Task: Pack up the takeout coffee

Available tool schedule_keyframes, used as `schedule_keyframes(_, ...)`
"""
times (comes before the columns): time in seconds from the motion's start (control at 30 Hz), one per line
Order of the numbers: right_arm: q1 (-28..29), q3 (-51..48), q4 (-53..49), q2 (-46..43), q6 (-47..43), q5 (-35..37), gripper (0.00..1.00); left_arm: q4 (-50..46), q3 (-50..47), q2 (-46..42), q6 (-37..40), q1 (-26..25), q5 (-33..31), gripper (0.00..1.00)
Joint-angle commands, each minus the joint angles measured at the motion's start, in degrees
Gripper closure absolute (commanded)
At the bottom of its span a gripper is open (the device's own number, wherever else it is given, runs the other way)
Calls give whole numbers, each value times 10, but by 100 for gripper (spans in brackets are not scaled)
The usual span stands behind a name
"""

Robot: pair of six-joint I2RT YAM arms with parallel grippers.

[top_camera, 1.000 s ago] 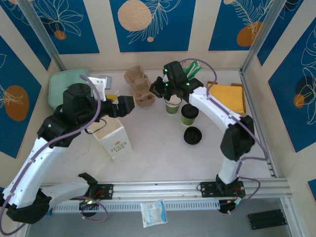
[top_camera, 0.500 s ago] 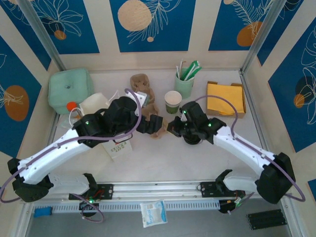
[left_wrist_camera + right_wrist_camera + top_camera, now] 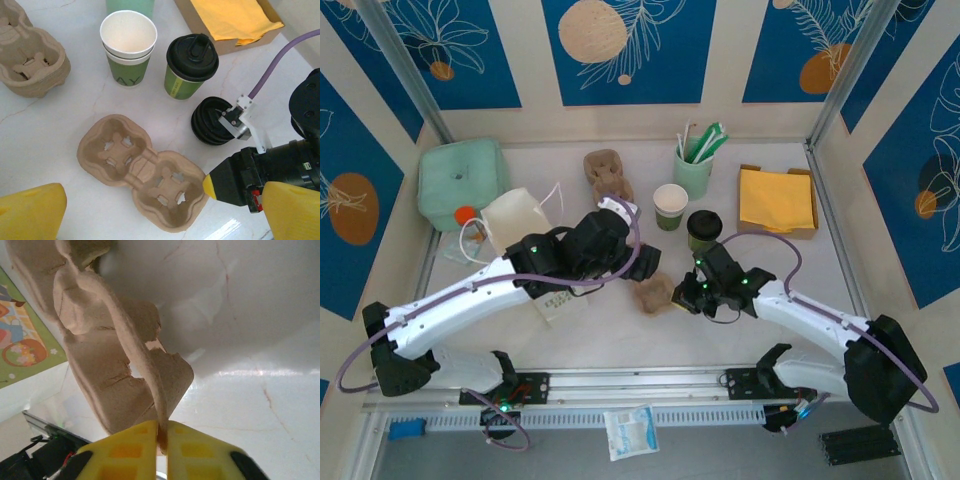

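The takeout coffee (image 3: 704, 229), a small white-and-green paper cup closed by a round black plastic lid, stands upright on the pale marbled surface (image 3: 620, 330). It is right of centre, just beside an open paper cup of the same pattern (image 3: 670, 206), which is empty. Behind them a mint-green cup (image 3: 693, 170) holds straws. A shallow cardboard tray (image 3: 748, 170) by the right wall holds yellow napkins (image 3: 778, 198). A stack of black lids (image 3: 216, 121) sits just in front of the coffee. A single brown moulded-pulp cup carrier (image 3: 142, 170) lies mid-surface with both wells empty. A stack of similar carriers (image 3: 607, 172) stands near the back wall.

The right gripper (image 3: 162, 436) is closed, its yellow pads pinching the single carrier's rim. The left gripper (image 3: 647, 264) hangs above that carrier, spread wide, with nothing between its fingers (image 3: 31, 212).

Bare surface lies between the carrier and the near rail. A white paper bag (image 3: 515, 218) stands partly hidden beneath the left arm.

Compared with half a second ago, the carrier sits nearer the rail, and the right arm no longer covers the coffee.
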Motion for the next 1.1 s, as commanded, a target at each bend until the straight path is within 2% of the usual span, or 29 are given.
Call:
schedule_keyframes(0.0,2,7,-13,10,-7,10,70,-6,-1,-1,-4,-5,-17,1)
schedule_keyframes(0.07,2,18,-29,10,-13,16,50,-6,0,-2,-1,-6,-17,1)
schedule_keyframes(0.17,1,42,-61,3,-30,23,31,-6,2,-3,3,-6,-16,1)
schedule_keyframes(0.23,0,64,-92,0,-45,28,20,-7,5,-5,6,-7,-17,1)
schedule_keyframes(0.4,0,140,-167,19,-106,46,1,-10,16,-15,15,-6,-19,1)
schedule_keyframes(0.6,1,283,-297,94,-181,128,1,-14,34,-31,25,-5,-23,1)
schedule_keyframes(0.7,-6,343,-332,123,-235,123,1,-17,41,-40,28,-5,-26,1)
schedule_keyframes(0.87,-2,397,-354,153,-282,187,1,-22,50,-58,29,-5,-30,0)
schedule_keyframes(1.07,-10,412,-353,176,-328,102,1,-32,58,-79,34,-5,-42,1)
